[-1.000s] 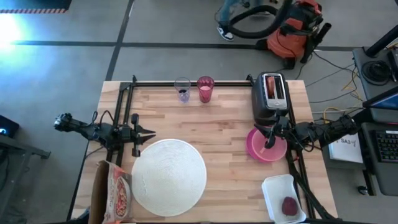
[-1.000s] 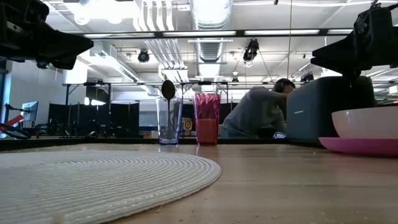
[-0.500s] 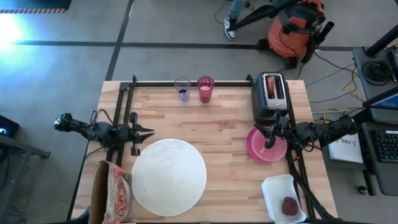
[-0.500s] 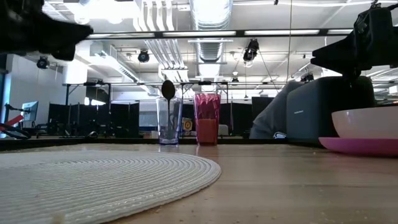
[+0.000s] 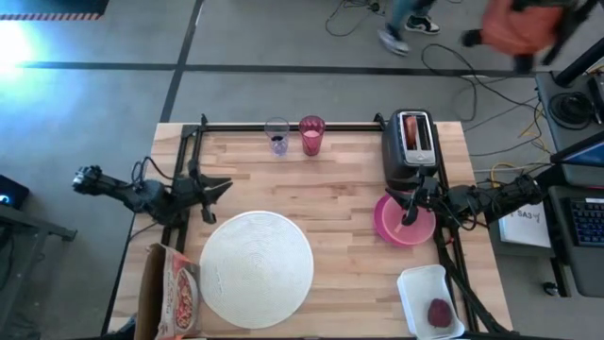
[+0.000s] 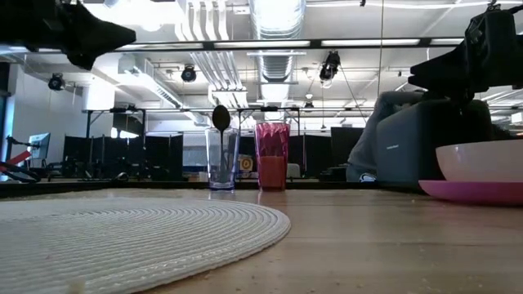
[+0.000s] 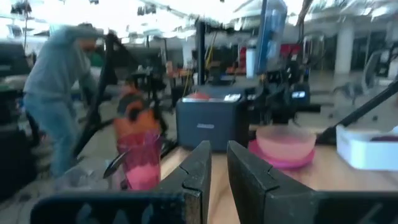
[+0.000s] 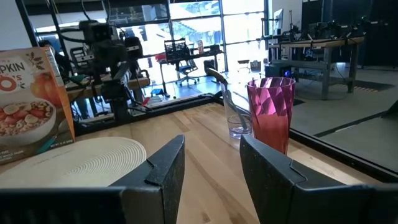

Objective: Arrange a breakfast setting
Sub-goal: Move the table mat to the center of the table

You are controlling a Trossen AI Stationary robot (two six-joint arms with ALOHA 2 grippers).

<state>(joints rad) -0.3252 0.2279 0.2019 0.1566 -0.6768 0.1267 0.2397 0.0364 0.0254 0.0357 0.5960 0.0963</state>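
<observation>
**A:** so what changed in the last second? Left pincer (image 5: 224, 185) has swung: it was aimed straight across at the edge of the big white round disc (image 5: 256, 268), now it's angled up toward the far side of the counter (image 5: 340, 189). Fingers nearly pressed together, nothing in them. Right pincer (image 5: 409, 210) hasn't budged, parked over the translucent pink bowl (image 5: 400, 216) on the magenta plate (image 5: 406, 229), fingers spread; can't tell if they touch the rim.

**B:** my guess is left is heading for the far-edge stuff. The pink tumbler (image 5: 311, 136) and the clear glass (image 5: 276, 137) with the dark spoon (image 6: 221, 119) in it sit side by side there. Disc's still bare, so the setting's barely started.

**A:** yep. Round toasted bread (image 5: 412, 127) still in the toaster (image 5: 413, 140), small dark-red fruit (image 5: 440, 313) in the white tray (image 5: 429, 299) at the near right corner, cereal box (image 5: 175, 297) left of the disc.

**B:** room?

**A:** wood-plank counter, grey concrete floor, open workshop. Person walking past the far side, and the orange vacuum (image 5: 524, 24) got dragged away right.
</observation>
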